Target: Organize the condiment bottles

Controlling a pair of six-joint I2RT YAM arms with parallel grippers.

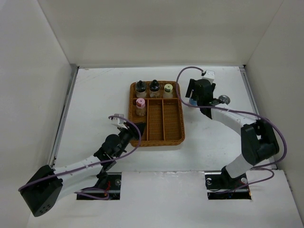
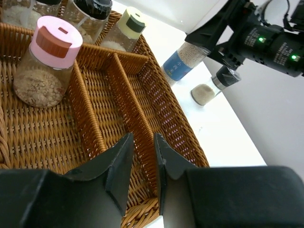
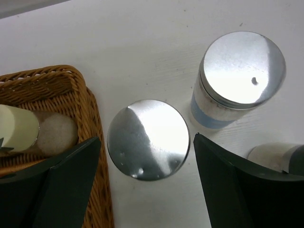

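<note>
**Grasp on the silver-capped bottle right of the tray: centre, then close**

Left hand hovers at the near left corner of the wicker tray. Its fingers are almost together and hold nothing. Leave it parked.

In the tray's left side stands the pink-capped bottle. Both long compartments to its right hold nothing.

Right hand is just right of the tray's far end, over the worktop. It is wide open and straddles an upright silver-capped bottle, touching neither side.

Crowding is the risk. A blue-labelled bottle stands just beyond the right finger, and a shaker beside it stands upright.

- Drop straight down.
- Grip the body below the cap.
- Close slowly.
- Lift vertically before crossing the tray wall.

The tray's far row holds two black-capped bottles and a yellowish-capped bottle.
</note>
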